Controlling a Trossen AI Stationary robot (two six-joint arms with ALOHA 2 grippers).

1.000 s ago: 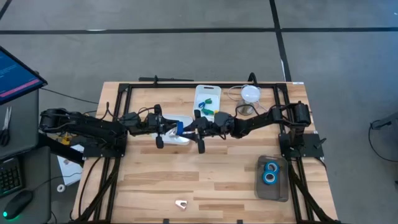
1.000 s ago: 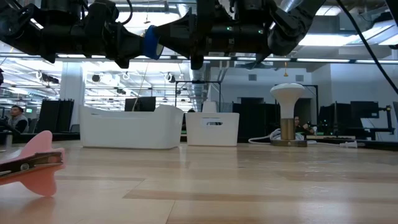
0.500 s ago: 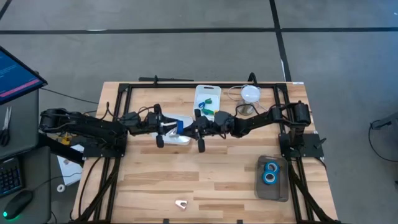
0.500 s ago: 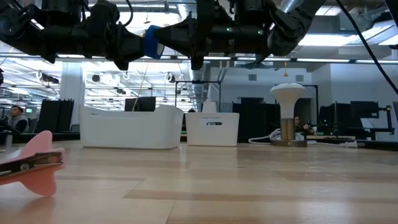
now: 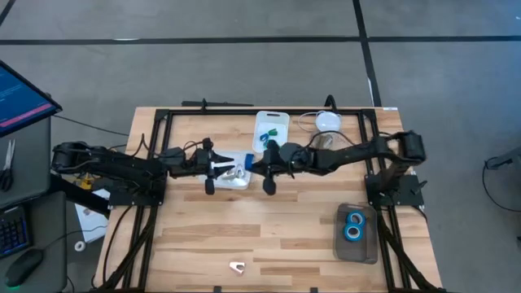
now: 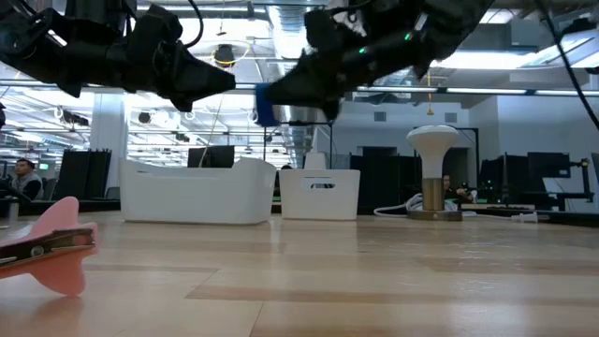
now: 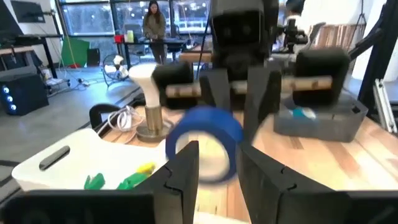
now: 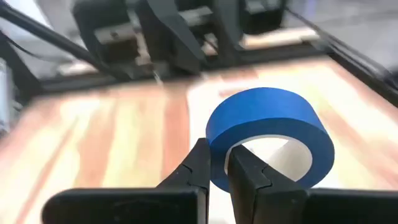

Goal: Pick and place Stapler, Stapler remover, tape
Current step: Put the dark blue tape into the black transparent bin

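Change since earlier frame: you now see the blue tape roll (image 8: pixel 267 134) carried by the right gripper (image 8: pixel 214 168) alone; earlier it sat between both grippers at mid-table, and the left gripper (image 7: pixel 214 165) has since let go while the right arm has drawn back toward its own side.
Right gripper: fingers pressed together on the wall of the tape roll, one finger inside the ring and one outside, so the roll hangs clear ahead of the fingertips.
Left gripper: fingers spread, nothing between them; it faces the right gripper, with the roll just beyond its fingertips.
Tape roll location: in the air above the table, just ahead of the right fingertips and between the two grippers.
Other tape: two more blue rolls (image 5: pixel 352 225) lie in the grey tray (image 5: pixel 342 247), well to the right of the right gripper on the right arm's side.
Reason for hold: judged a hand-over, letting the right arm reach the tray.
Below the grippers: white tub (image 6: pixel 197 192) just beneath the left gripper.
Next step (judgement): you should expect carriage to the grey tray.
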